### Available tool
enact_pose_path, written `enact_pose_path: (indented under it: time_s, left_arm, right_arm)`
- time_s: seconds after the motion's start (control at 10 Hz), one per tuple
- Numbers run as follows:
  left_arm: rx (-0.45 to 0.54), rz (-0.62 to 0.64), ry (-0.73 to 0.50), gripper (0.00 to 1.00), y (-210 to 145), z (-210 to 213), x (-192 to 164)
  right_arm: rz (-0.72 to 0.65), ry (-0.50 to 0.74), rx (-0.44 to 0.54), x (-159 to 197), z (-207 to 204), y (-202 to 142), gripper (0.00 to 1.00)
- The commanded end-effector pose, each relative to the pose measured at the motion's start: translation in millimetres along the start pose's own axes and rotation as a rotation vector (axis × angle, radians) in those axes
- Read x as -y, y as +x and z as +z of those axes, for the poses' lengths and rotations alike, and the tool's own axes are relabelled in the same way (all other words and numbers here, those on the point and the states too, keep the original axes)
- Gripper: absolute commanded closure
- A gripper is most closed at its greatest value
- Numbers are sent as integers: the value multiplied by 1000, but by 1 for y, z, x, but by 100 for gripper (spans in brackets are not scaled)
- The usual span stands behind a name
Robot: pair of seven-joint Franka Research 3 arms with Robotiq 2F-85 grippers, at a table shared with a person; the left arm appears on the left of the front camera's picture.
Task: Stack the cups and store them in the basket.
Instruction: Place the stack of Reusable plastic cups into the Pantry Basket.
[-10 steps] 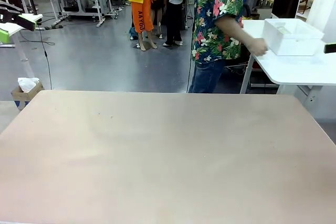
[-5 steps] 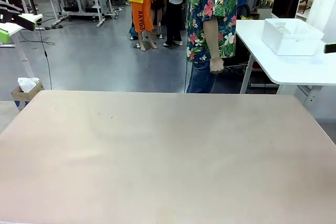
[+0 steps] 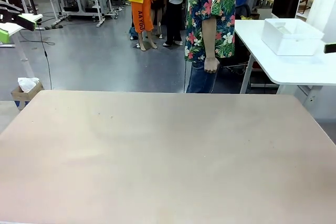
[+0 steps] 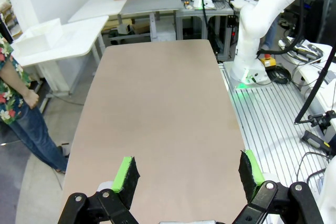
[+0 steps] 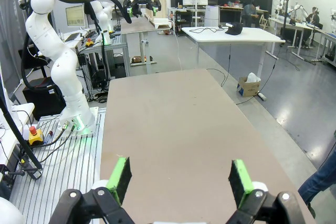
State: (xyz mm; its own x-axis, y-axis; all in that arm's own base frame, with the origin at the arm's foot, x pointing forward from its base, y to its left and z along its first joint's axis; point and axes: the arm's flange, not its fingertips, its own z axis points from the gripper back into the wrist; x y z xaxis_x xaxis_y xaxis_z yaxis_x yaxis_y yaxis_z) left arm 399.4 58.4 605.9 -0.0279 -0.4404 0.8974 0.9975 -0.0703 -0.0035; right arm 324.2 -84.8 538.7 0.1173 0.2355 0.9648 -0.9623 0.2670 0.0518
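The basket (image 3: pixel 292 36) sits on a white side table (image 3: pixel 294 69) beyond the tan table (image 3: pixel 163 156), to the right of a person (image 3: pixel 211 19) whose hand (image 3: pixel 210 65) hangs down; its contents cannot be made out. Left gripper (image 4: pixel 189 174) and right gripper (image 5: pixel 179 178) hover above the tan table, fingers spread wide, holding nothing.

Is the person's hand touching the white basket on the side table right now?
Apart. In the front view the person's hand hangs at their side, with bare white side table between it and the basket.
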Motion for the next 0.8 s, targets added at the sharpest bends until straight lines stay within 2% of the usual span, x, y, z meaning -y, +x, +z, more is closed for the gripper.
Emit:
enact_pose_path:
  time_s: [0.0, 0.7]
  left_arm:
    - [5, 5, -5, 0, 4, 0, 1]
    - [5, 5, -5, 0, 4, 0, 1]
  right_arm:
    - [-9, -4, 25, -3, -2, 1, 0]
    - [-9, -4, 25, -3, -2, 1, 0]
